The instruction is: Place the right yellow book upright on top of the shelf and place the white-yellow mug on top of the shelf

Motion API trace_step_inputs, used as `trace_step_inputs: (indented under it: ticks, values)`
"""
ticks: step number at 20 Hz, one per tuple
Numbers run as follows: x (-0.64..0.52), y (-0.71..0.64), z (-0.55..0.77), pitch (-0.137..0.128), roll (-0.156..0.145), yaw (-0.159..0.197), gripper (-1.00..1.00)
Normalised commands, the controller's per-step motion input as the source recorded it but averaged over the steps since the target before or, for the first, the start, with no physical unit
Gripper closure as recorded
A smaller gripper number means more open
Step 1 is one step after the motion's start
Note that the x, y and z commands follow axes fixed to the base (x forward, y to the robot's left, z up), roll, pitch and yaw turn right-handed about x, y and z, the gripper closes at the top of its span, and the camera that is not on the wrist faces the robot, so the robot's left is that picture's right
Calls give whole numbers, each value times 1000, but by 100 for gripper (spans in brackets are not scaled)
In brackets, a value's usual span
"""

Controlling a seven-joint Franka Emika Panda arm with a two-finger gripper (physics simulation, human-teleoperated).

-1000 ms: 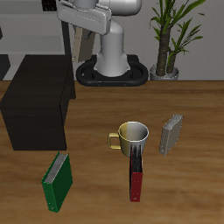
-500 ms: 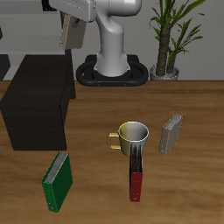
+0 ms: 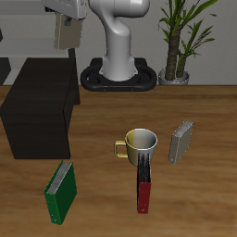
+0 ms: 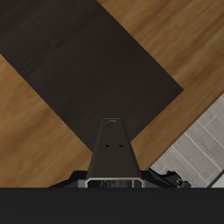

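Note:
My gripper [image 3: 68, 18] is shut on the right yellow book [image 3: 66, 33], a thin tan-grey hardback that hangs upright from the fingers, high above the back part of the shelf [image 3: 39, 102]. In the wrist view the book [image 4: 111, 150] shows end-on as a dark wedge over the shelf's flat black top [image 4: 83, 61]. The white-yellow mug [image 3: 139, 143] stands upright on the table, well away from the gripper, with its yellow handle pointing toward the shelf. The shelf top is bare.
A second tan-grey book [image 3: 180, 143] stands beside the mug. A red-and-black book [image 3: 144, 185] stands in front of the mug. A green book [image 3: 61, 192] stands near the front edge. A potted plant [image 3: 178, 42] is at the back, beside the robot base [image 3: 118, 65].
My gripper has carried the book sideways, away from the robot base, to above the shelf's back part. Everything on the table has stayed put.

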Motion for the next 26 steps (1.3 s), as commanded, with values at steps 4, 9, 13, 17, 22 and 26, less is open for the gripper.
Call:
trace_step_inputs:
  ticks: [4, 9, 13, 17, 22, 26]
  values:
    - [58, -113, 102, 43, 134, -67, 100]
    - [57, -24, 146, 15, 121, -66, 100]
    - [178, -147, 188, 6, 41, -79, 100]
    - [370, -43, 85, 45, 147, -71, 100]
    - [238, -34, 89, 12, 24, -54, 100]
    - [204, -189, 196, -15, -6, -38, 100]
